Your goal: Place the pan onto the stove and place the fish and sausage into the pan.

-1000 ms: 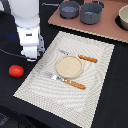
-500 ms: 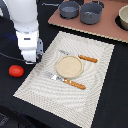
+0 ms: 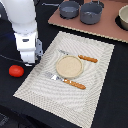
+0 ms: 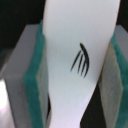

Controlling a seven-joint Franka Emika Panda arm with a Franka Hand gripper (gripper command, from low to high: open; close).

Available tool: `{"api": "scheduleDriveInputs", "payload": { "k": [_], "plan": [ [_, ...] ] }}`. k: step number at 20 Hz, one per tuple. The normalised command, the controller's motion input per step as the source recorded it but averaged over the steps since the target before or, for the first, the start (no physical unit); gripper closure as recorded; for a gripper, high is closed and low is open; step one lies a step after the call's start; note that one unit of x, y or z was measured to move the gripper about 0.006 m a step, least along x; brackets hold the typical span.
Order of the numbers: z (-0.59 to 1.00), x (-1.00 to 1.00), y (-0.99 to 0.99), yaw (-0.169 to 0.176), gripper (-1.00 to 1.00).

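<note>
In the wrist view the white fish [image 4: 75, 45] with dark marks lies between my gripper's [image 4: 75, 75] green pads [image 4: 34, 85], which press on both its sides. In the exterior view the gripper [image 3: 29, 61] is low over the dark table by the placemat's left edge, and the fish is hidden under it. The red sausage [image 3: 16, 71] lies on the table just to the exterior view's left of the gripper. The blue-grey pan [image 3: 69, 9] with its thin handle sits at the near-left end of the pinkish stove [image 3: 102, 27], far from the gripper.
A deeper grey pot [image 3: 91, 13] stands beside the pan on the stove. A dark round disc [image 3: 123, 18] shows at the stove's right edge. The striped placemat [image 3: 75, 100] holds a tan plate [image 3: 68, 66] and orange-handled cutlery [image 3: 75, 84].
</note>
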Motion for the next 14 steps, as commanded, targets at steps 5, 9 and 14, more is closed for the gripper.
{"api": "scheduleDriveInputs", "payload": {
  "k": [5,9,14],
  "plan": [
    [1.0,0.0,0.65,-0.086,1.0],
    [1.0,0.0,0.81,-0.041,1.0],
    [1.0,0.0,0.94,-0.022,1.0]
  ]
}}
